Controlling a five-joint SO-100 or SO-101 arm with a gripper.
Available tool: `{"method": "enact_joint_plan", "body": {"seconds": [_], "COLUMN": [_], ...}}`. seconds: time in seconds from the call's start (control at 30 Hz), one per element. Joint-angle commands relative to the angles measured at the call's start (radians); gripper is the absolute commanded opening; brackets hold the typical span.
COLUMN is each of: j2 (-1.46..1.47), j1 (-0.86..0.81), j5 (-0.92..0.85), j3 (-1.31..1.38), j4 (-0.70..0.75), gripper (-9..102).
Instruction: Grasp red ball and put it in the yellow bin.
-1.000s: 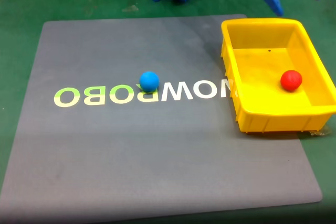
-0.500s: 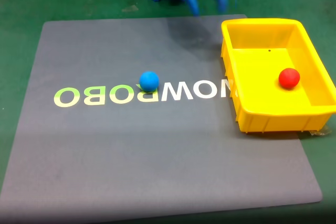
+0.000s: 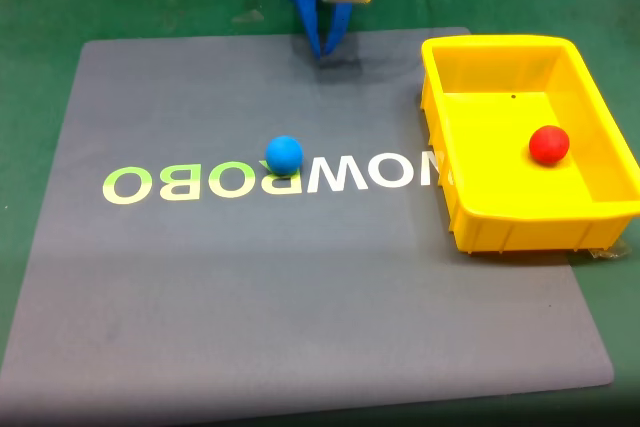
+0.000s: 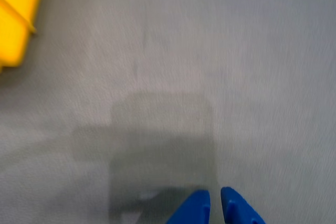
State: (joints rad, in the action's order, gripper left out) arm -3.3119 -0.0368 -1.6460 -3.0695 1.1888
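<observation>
Over on the right of the fixed view, the red ball (image 3: 549, 144) lies on the floor of the yellow bin (image 3: 500, 225), toward its right wall and free of anything holding it. From where things lie, I'd say the job is as good as finished: the ball is inside and nothing more needs carrying. At the far edge of the grey mat (image 3: 300, 307), near the arm's base, the tool (image 3: 323, 48) hangs pointing down, well apart from the bin. The wrist view shows its two blue fingertips (image 4: 193, 211) nearly together with only a thin slit between them, gripping nothing, above bare mat with a corner of the bin at the upper left. A blue ball (image 3: 284, 154) sits untouched mid-mat among the printed letters. All that seems left is for the arm to settle at rest.
</observation>
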Motion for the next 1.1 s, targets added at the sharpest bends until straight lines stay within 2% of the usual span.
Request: {"method": "enact_joint_plan", "body": {"seconds": [0.0,0.2,1.07], "j2": [-0.015,-0.015,-0.014], "j1": [-0.012,-0.002,-0.011], "j5": [0.023,0.046,0.038], "j3": [-0.031,-0.031,-0.031], "j4": [0.13,0.178,0.183], "gripper": [0,0,0]}}
